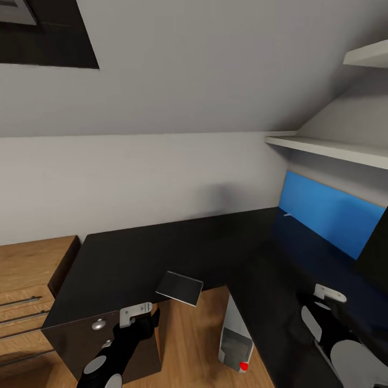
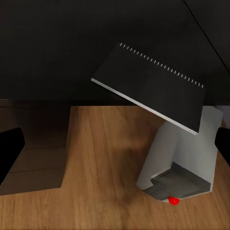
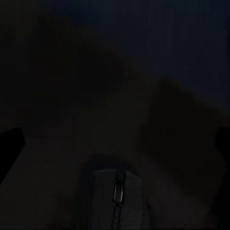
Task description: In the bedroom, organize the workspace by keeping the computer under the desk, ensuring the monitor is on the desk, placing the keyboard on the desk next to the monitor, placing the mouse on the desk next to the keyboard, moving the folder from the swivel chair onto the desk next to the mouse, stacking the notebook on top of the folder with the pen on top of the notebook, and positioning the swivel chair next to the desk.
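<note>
The dark grey notebook [image 1: 179, 288] lies on the black desk [image 1: 161, 253] with one corner hanging over the inner edge. In the left wrist view its spiral-hole edge shows on the notebook [image 2: 153, 86]. Below it, the silver-grey computer [image 1: 235, 339] [image 2: 179, 163] with its red light stands on the wood floor in the desk's corner recess. My left gripper [image 1: 146, 319] [image 2: 115, 148] hovers open just short of the notebook, in front of the drawer unit [image 1: 98, 324]. My right gripper [image 3: 115, 148] is open over the dark desktop, close to a small dim thing with a wheel slot, apparently the mouse [image 3: 117, 191].
A light-wood chest [image 1: 29, 269] stands left of the desk. A blue wall panel [image 1: 328, 215] runs behind the desk's right wing, under white shelves [image 1: 328, 148]. A black slab [image 1: 376, 245] cuts in at the right edge. My right arm [image 1: 328, 323] reaches over that wing.
</note>
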You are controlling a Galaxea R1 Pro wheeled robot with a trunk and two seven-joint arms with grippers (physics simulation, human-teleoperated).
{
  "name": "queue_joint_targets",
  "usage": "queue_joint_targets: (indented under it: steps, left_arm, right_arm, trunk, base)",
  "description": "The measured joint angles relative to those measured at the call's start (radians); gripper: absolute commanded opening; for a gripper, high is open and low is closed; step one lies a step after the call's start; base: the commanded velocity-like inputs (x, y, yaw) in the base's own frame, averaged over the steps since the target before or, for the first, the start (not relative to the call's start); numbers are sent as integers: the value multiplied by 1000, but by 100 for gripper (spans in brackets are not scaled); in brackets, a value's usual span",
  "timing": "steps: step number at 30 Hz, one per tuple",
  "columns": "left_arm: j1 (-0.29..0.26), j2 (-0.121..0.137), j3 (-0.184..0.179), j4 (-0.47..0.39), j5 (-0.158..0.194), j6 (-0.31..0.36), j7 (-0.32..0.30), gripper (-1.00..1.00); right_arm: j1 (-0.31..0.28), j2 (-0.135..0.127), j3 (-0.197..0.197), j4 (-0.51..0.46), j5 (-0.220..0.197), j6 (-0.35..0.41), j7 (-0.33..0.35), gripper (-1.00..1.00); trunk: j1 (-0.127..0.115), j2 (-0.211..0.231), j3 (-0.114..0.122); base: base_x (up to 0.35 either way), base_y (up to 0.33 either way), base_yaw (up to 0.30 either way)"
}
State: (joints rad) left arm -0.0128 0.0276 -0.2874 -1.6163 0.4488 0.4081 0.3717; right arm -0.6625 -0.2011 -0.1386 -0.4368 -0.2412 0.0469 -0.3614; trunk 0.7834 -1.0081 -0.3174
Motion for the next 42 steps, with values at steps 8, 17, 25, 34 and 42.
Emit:
queue_joint_targets:
  steps: [8,17,25,34,42]
  left_arm:
    - [0,0,0,3,0,1,0,100]
    - [0,0,-1,4,0,1,0,100]
    - [0,1,-18,7,0,1,0,100]
    - [0,-1,-28,37,1,-4,1,100]
    - [0,4,-27,78,2,-6,1,100]
  right_arm:
    - [24,47,-1,-189,1,-13,-1,100]
    - [130,121,32,-378,70,-12,-8,100]
    - [155,190,50,-406,218,-12,-10,100]
    - [157,242,60,-317,244,-41,-11,100]
    - [159,286,61,-296,250,-86,-19,100]
  trunk:
    - [0,0,0]
    - [0,0,0]
    - [0,0,0]
    - [0,0,0]
    - [0,0,-2]
  base:
    - [0,0,0]
    - [0,0,80]
    - [0,0,260]
    - [0,0,273]
    - [0,0,274]
